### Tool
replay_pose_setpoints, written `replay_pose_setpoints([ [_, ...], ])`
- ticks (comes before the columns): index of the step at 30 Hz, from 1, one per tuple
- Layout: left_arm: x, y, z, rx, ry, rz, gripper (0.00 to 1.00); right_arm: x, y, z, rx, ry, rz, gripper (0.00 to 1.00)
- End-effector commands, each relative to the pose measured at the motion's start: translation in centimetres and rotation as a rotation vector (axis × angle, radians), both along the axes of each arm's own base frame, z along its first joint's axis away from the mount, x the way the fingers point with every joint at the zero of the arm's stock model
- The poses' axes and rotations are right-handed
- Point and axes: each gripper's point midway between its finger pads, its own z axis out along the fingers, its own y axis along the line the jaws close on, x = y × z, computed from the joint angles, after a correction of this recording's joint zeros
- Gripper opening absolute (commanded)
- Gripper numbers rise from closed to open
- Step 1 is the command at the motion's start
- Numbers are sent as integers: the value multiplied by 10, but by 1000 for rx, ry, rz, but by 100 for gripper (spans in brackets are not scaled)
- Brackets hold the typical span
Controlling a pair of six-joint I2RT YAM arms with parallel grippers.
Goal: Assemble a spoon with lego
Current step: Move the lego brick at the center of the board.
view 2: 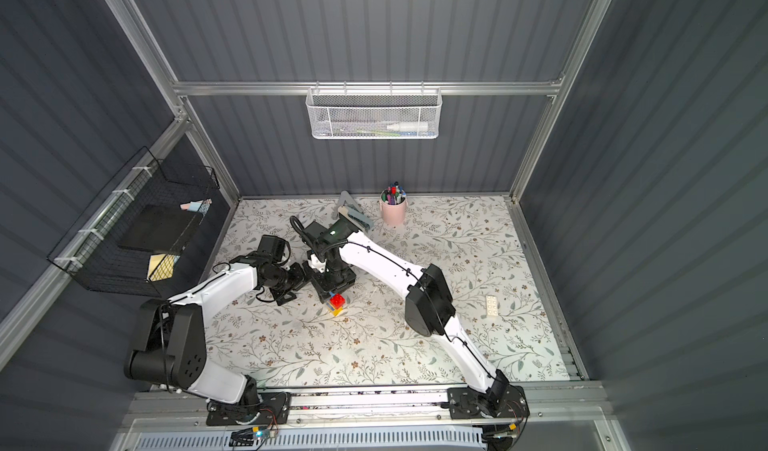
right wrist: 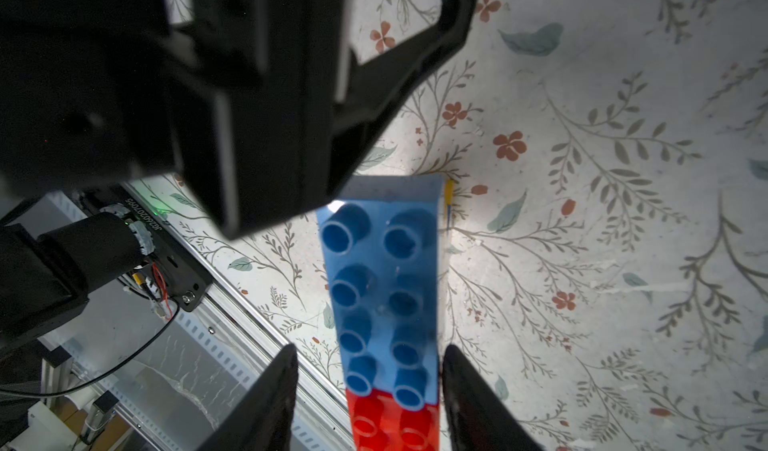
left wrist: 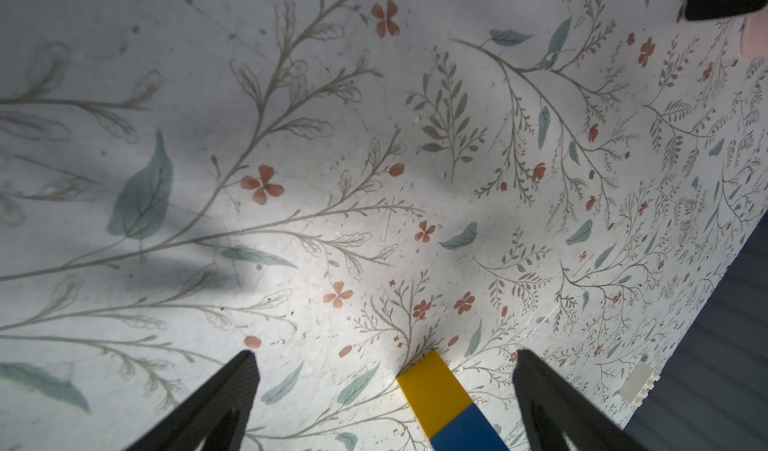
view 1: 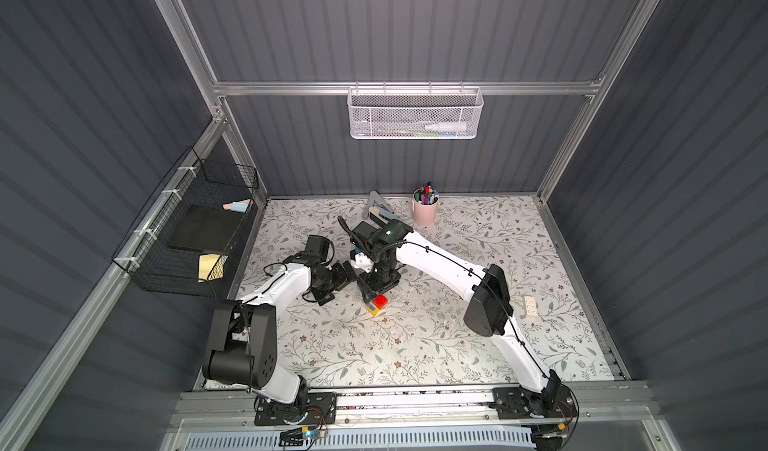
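The spoon [right wrist: 384, 286] is a joined row of lego; the right wrist view shows its studded light blue brick and a red brick [right wrist: 395, 424]. My right gripper [right wrist: 370, 349] straddles it: one finger lies against the blue brick's side, the other stands a clear gap away, and it is closing. In both top views red, yellow and blue parts show below the right gripper [view 1: 376, 289]. My left gripper [left wrist: 384, 355] is wide open just left of it [view 1: 338, 282], with the spoon's yellow and dark blue end [left wrist: 436, 390] between its fingers, untouched.
A loose white brick [view 1: 530, 304] lies at the table's right side. A pink cup of pens [view 1: 425, 210] and a grey tool [view 1: 378, 207] stand at the back. A black wire basket [view 1: 187, 237] hangs on the left wall.
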Motion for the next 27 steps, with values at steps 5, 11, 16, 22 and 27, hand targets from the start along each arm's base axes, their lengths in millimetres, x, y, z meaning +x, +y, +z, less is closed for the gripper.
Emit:
replay_pose_setpoints([
  [5, -5, 7, 15, 24, -28, -11, 99, 12, -10, -17, -87, -65, 1, 46],
  [11, -6, 8, 17, 28, -30, -10, 99, 9, -10, -14, -86, -69, 8, 44],
  [16, -7, 9, 17, 30, -32, -11, 99, 15, -19, -6, -122, -119, -20, 36],
  [22, -6, 9, 17, 30, -35, -13, 99, 27, -45, 7, -211, -198, -94, 30],
  [27, -4, 8, 18, 29, -43, -29, 99, 34, -80, 10, -300, -221, -141, 30],
])
